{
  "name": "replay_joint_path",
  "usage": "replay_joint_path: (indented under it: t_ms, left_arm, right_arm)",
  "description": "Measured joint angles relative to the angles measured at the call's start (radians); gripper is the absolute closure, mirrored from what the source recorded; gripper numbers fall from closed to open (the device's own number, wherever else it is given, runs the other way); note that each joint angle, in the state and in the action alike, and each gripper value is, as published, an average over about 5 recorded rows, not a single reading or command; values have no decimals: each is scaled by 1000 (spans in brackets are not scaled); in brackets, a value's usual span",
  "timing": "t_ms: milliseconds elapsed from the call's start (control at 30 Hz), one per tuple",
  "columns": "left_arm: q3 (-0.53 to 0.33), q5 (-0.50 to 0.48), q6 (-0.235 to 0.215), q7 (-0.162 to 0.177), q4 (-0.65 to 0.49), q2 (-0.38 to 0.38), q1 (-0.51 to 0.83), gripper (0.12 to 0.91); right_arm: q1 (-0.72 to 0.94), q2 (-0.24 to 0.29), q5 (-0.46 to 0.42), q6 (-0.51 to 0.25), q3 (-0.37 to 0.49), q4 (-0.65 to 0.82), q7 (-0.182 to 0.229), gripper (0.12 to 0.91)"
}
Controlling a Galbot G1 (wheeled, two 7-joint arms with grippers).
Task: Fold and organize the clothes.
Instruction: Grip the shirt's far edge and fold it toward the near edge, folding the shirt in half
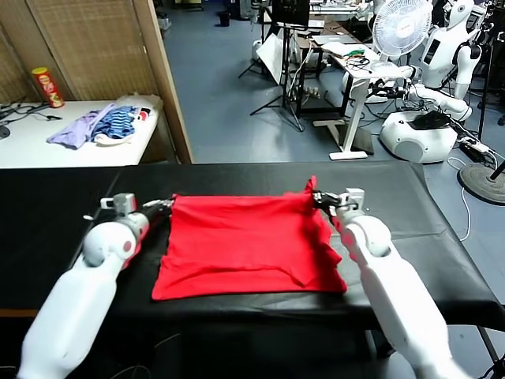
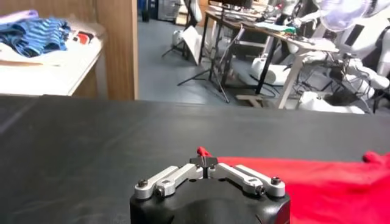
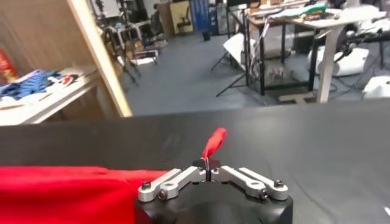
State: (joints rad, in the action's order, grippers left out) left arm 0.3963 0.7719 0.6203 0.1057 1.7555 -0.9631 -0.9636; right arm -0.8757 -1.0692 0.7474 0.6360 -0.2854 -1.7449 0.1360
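Plain bright red T-shirt [image 1: 245,245]; black table [image 1: 47,229]; lilac garment [image 1: 75,130]; blue-striped garment [image 1: 122,122]; white arms.

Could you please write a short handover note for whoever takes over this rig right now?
Left gripper: shut on the far left corner of the red T-shirt.
Right gripper: shut on the far right corner, a tuft of red cloth poking up between its fingers.
The T-shirt lies mostly flat on the black table, its right edge rumpled.
Done: both far corners gripped.
Left: likely draw the far edge toward the near edge to fold, then tidy the shirt.
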Motion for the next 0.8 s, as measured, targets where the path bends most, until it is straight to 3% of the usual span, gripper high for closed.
replay_joint_path:
  t_ms: [267, 633, 700, 800]
  left_arm:
    - [77, -75, 2, 5, 176, 53, -198, 904]
    - [135, -190, 6, 0, 291, 50, -423, 904]
    - [135, -205, 13, 3, 302, 44, -441, 899]
    - [139, -221, 21, 8, 319, 37, -458, 832]
  right_arm:
    - [-131, 51, -2, 61, -28, -117, -2, 902]
    - [-267, 58, -52, 73, -61, -207, -9, 899]
    - [-283, 58, -52, 68, -72, -219, -15, 867]
    - [-306, 59, -51, 62, -97, -243, -26, 740]
